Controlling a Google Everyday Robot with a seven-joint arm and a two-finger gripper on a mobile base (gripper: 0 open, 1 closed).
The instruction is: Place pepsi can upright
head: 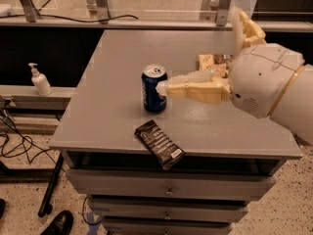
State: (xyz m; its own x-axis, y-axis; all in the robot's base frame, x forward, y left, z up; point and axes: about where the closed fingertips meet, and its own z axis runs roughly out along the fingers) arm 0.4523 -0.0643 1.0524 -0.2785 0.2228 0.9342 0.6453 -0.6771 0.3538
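Camera view shows one small dark blue aluminium pepsi can (154,89) with a silver top. It stands upright near the middle of the grey tabletop (112,111). My pincer (198,50) reaches in from the right, released and spread wide, grasping nothing. One pale yellow finger (195,89) lies level with its tip at the can's right side, though I cannot tell whether it touches. The second finger (247,28) points up and away, well apart from the can. One flat black snack wrapper (159,144) lies near the can, in front of it, with its lower corner hanging past the tabletop's front edge. One tan crinkled snack bag (211,61) shows partly behind my level finger. One white pump bottle (40,81) stands on a low ledge off the tabletop, on the side opposite my arm. One black shoe (58,223) rests on the speckled floor below.
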